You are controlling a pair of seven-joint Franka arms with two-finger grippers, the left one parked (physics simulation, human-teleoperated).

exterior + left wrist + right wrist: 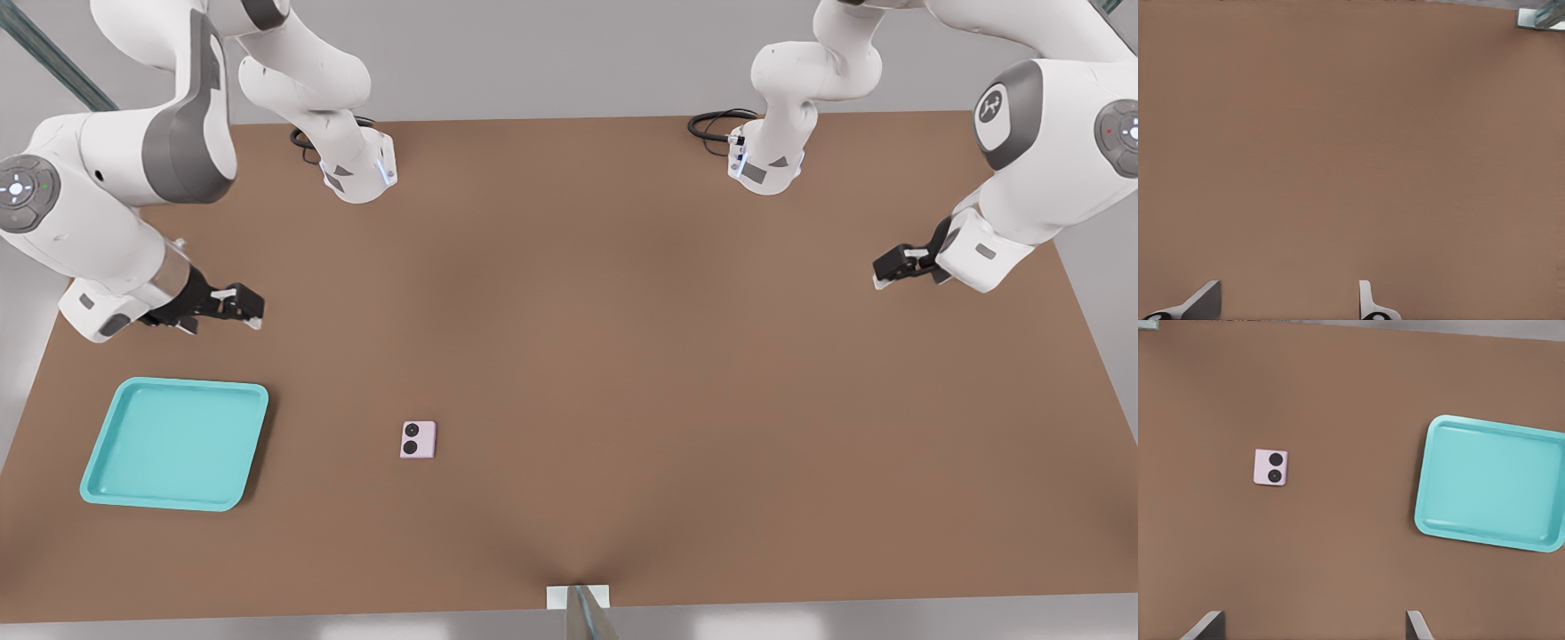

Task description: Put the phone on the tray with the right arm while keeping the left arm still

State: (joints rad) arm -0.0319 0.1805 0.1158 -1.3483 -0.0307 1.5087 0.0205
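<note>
The phone [418,439] lies flat on the brown table [622,356], lenses up, towards the table's near edge in the front view and left of its middle, with bare tabletop on every side of it. The tray [105,484] sits by the table's near corner on the front view's left, its outer rim close to the table's side edge; a clear strip of tabletop separates it from the phone, and nothing lies inside it. The right wrist view shows the same pair, phone [1271,467] and tray [1429,520] well apart on open surface. The right arm [107,196] reaches in over the table's edge on the front view's left, bent at the elbow, its forearm sloping down towards the table. Its gripper [251,312] hangs above the bare tabletop just beyond the tray's far edge, touching nothing; the fingers [1208,625] are spread wide and hold nothing.
</note>
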